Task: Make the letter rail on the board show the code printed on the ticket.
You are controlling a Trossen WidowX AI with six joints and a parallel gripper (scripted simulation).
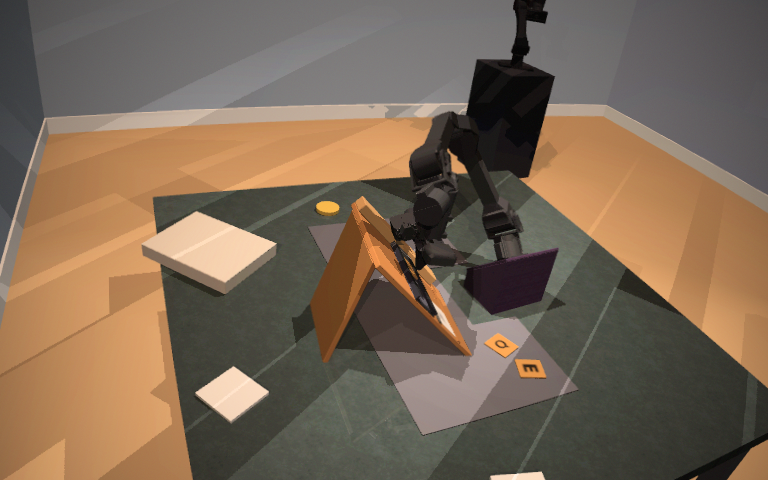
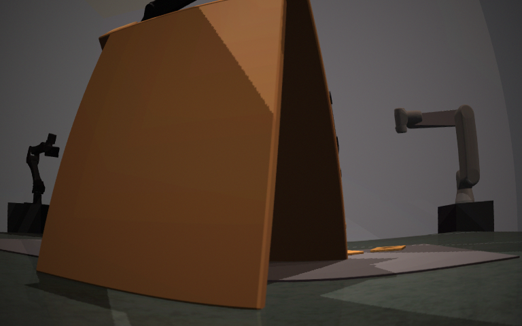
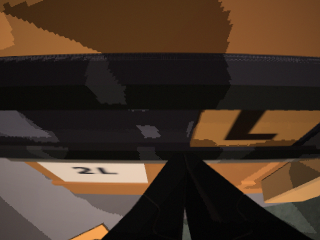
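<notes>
The orange tent-shaped board (image 1: pixel 339 283) (image 2: pixel 172 172) (image 3: pixel 125 25) carries a dark letter rail (image 1: pixel 416 285) (image 3: pixel 50 75) on its sloping face. An L tile (image 3: pixel 250 132) sits in the rail's channel, toward the right in the wrist view. The ticket (image 1: pixel 444 319) (image 3: pixel 55 171) below the rail reads "2L" in the wrist view. My gripper (image 3: pixel 182 163) is shut and empty, its tips at the rail's lower bar near the L tile's left edge. A Q tile (image 1: pixel 501 344) and an E tile (image 1: pixel 530 368) lie flat on the grey mat (image 1: pixel 453 407).
A purple block (image 1: pixel 512 283) stands beside the arm. A yellow disc (image 1: pixel 327 208), a thick white slab (image 1: pixel 209 251) and a thin white square (image 1: pixel 232 393) lie on the green counter (image 1: pixel 271 316). A pale arm (image 2: pixel 466 149) stands in the background.
</notes>
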